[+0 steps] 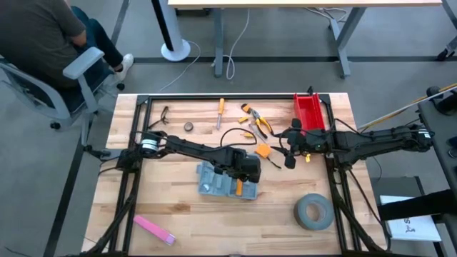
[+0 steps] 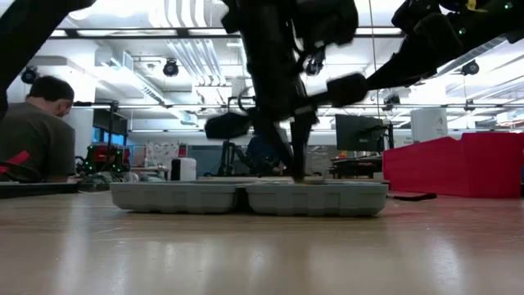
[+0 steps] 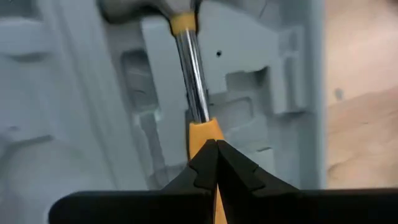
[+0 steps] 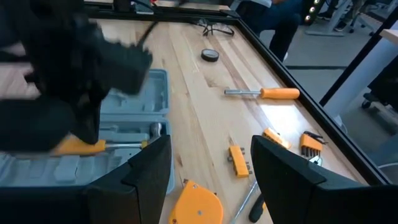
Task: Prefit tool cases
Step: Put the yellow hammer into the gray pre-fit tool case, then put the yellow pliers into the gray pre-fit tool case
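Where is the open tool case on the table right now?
In the high view the tool case lies open near the table's middle, slightly toward the left arm's side, directly under the left gripper, with the grey tape roll off to its right.

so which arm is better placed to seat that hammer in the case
Left. The left gripper is shut on the hammer right over the open case. The right gripper hangs open off to the side, above the bare table, holding nothing.
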`<state>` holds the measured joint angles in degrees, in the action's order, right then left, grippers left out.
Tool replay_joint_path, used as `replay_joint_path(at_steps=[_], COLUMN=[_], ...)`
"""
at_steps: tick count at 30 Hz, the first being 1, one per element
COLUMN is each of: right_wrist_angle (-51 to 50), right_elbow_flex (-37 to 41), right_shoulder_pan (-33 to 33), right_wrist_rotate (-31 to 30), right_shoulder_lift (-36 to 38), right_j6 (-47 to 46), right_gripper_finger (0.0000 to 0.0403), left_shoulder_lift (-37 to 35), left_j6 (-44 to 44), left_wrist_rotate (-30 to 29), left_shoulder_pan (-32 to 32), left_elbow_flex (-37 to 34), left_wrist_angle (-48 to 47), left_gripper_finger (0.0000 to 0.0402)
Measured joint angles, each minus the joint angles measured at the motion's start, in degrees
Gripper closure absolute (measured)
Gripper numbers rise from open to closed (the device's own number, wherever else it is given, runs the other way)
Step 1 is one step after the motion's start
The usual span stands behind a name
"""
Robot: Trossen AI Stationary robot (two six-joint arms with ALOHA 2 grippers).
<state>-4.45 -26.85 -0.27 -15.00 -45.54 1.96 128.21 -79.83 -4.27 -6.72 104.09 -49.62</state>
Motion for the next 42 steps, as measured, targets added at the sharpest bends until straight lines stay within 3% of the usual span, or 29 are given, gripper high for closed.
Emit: replay_joint_path(at_steps=[7,17,35,42], right_wrist_angle=[-0.06,-0.11,-1.60,-2.41], right_elbow_flex=[0.04,0.04,0.04,0.22], right_shoulder_pan=[0.00,0.00,0.00,0.00], right_wrist_rotate=[0.00,0.00,-0.02,-0.04], right_shoulder_lift=[0.00,0.00,0.59,0.91], right_j6=[0.05,0.02,0.31,0.79], right_gripper_finger=[0.0204,0.0204,0.0204,0.0204], left_shoulder_lift=[1.16,-0.27,-0.16,-0.07], left_j6=[0.91,5.53,8.00,8.03], left_wrist_rotate=[1.49,-7.50,-7.76,-2.18], left_shoulder_pan=[0.05,1.18,4.95,5.27], left_elbow_flex=[0.56,12.25,6.89,5.25], left_wrist_angle=[0.99,-13.06,-7.11,-4.06], left_gripper_finger=[0.0401,0.0402,0.0402,0.0401])
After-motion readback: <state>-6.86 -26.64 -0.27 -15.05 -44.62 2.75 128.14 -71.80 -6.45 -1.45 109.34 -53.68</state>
